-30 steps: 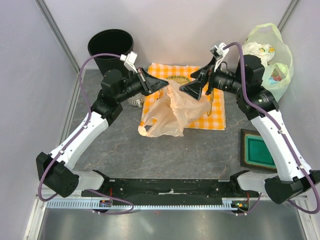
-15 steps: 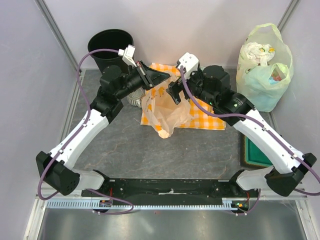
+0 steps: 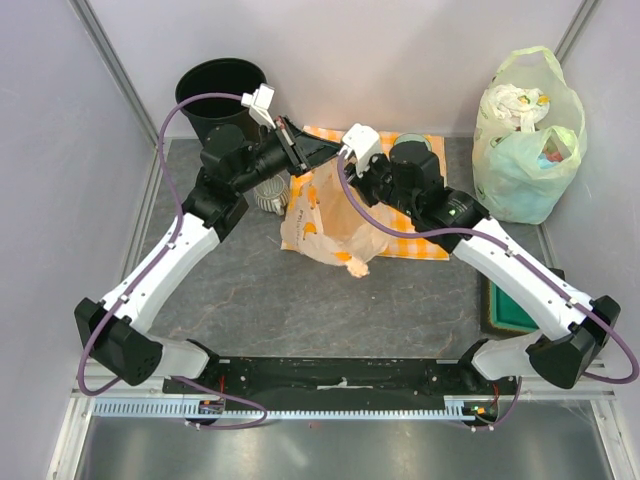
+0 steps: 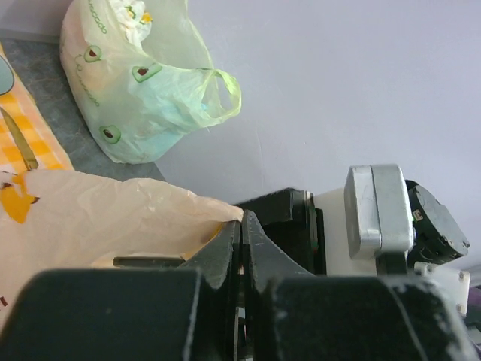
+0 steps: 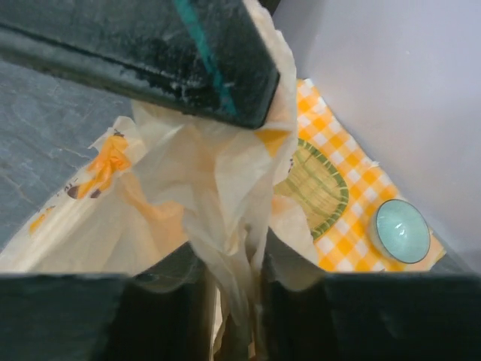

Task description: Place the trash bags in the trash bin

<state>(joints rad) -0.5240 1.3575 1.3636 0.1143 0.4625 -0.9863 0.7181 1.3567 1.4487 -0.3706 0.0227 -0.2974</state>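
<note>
With both arms pinching it, the peach-orange trash bag (image 3: 322,212) hangs bunched over the left end of the orange checked cloth (image 3: 425,238). It is not yet over the black trash bin (image 3: 221,92), which sits in the far left corner behind the left arm. The left gripper (image 4: 241,227) is clamped tight on the bag's top edge. The right gripper (image 5: 229,265) is nearly closed, with a twisted fold of film between its fingers. The two grips sit just beside each other.

Risks:
- The film is thin, so pulling the grips apart could tear it or slip it out of one pinch.
- The bag looks wider than the bin mouth, so loose film may snag the rim or drape outside.
- Its trailing lower end could drag the small grey mug (image 3: 268,198) below the left gripper.
- The wrists are crowded and could bump.
</note>
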